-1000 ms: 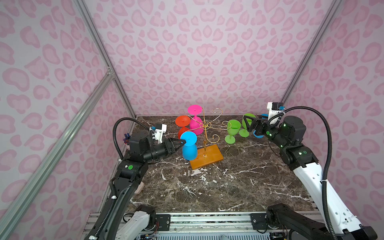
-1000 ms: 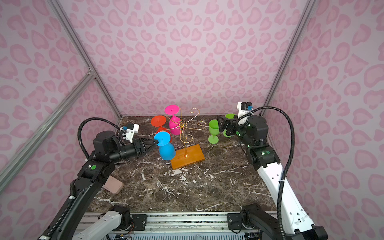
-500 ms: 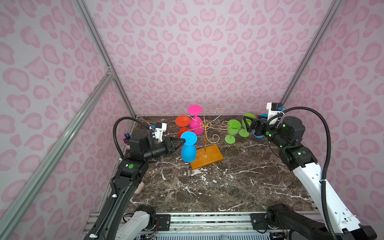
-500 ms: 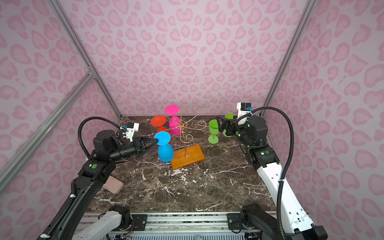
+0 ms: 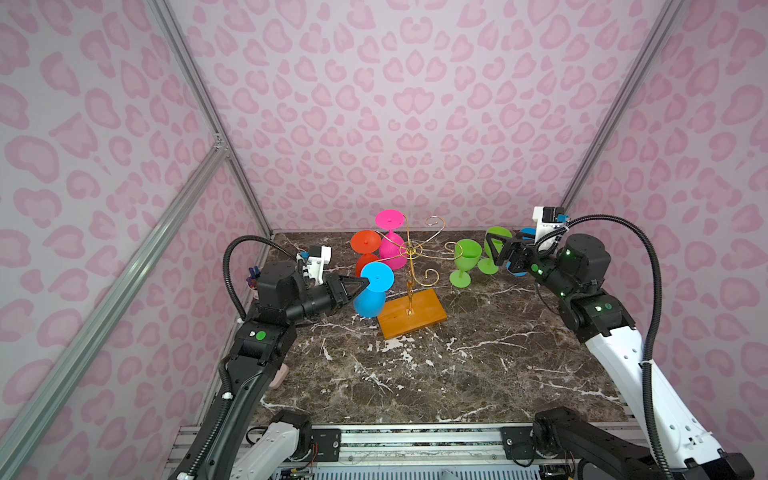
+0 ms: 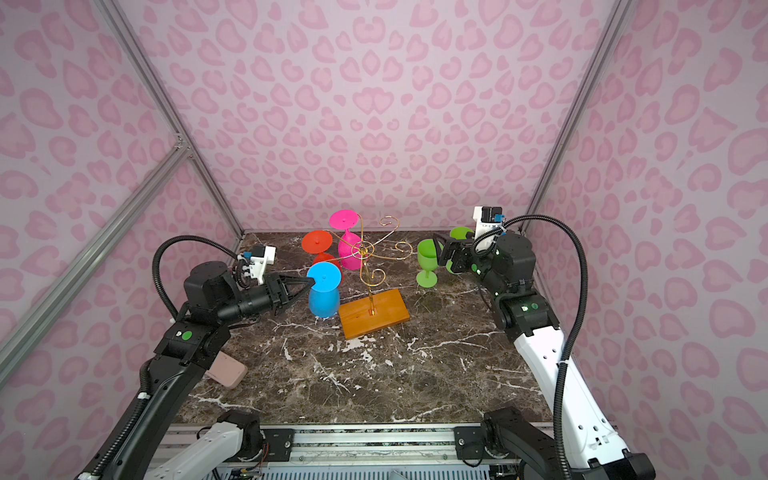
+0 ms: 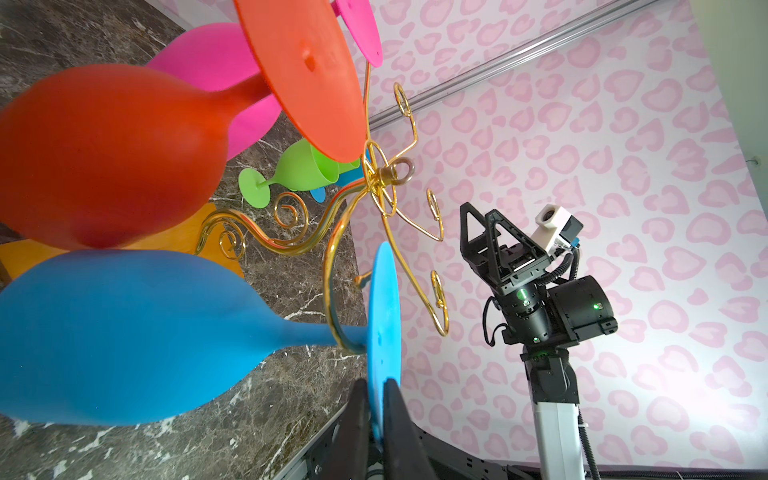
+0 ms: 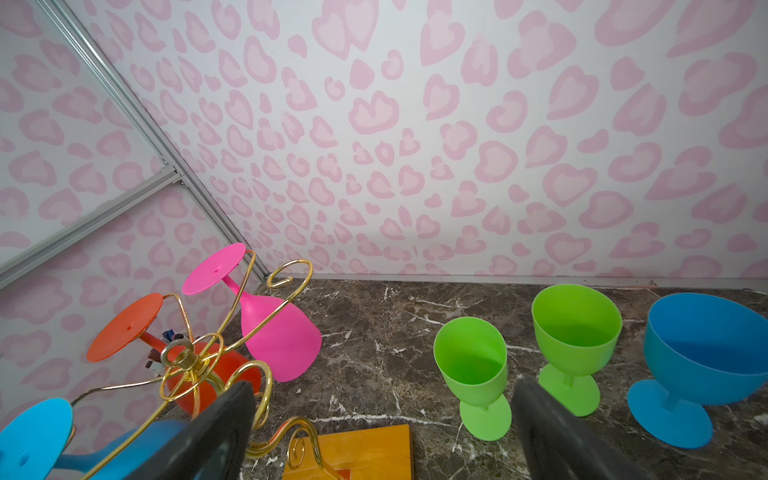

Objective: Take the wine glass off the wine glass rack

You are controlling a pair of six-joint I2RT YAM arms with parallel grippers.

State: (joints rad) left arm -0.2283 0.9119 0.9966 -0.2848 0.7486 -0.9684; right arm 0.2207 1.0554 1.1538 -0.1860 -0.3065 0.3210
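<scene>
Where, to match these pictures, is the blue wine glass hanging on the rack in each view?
In a top view: blue wine glass left of centre, beside the wine glass rack.
In a top view: blue wine glass, same place.
Left wrist: the glass close up, foot in the jaws of the left gripper.
Right wrist: the glass at the frame's edge, past the hub.
Shared landmark: that rack's gold hub.

Pink heart-print walls (image 5: 415, 62), aluminium frame struts (image 5: 202, 91), dark white-veined marble tabletop (image 5: 457, 374), bright even light
</scene>
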